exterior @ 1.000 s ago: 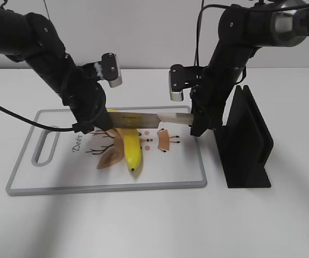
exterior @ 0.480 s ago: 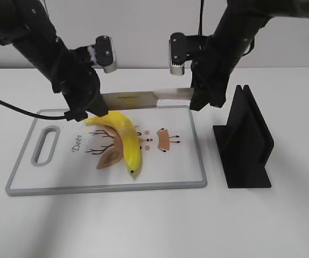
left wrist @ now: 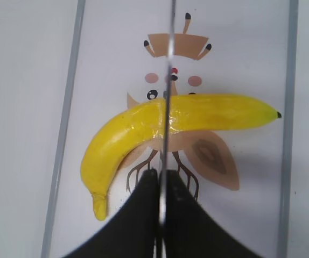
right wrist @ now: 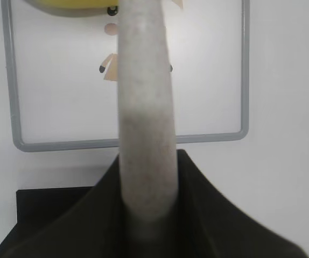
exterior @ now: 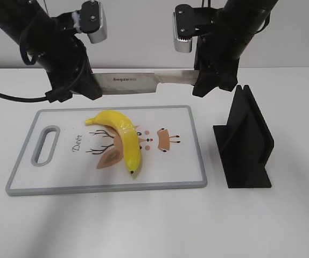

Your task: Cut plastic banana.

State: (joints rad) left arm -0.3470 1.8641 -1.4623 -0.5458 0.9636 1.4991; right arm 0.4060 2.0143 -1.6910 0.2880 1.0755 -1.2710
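Note:
The plastic banana (exterior: 123,137), glossy yellow with a dark tip, lies in the middle of the cutting board (exterior: 106,186) and looks to be in one piece. A steel knife (exterior: 127,83) hangs level in the air above the board's far edge, clear of the banana. My left gripper (exterior: 90,87) is shut on the blade's tip end. My right gripper (exterior: 203,81) is shut on the grey handle (right wrist: 144,107). In the left wrist view the blade edge (left wrist: 168,80) crosses over the banana (left wrist: 208,115), with the jaws (left wrist: 160,185) clamped on it.
The white board has a grey rim, a handle slot (exterior: 46,145) at its left and a printed deer drawing. A black knife stand (exterior: 246,142) stands right of the board, below the right arm. It also shows in the right wrist view (right wrist: 36,207).
Both arms have lifted the knife straight up and back from the banana. The banana has stayed in place on the board.

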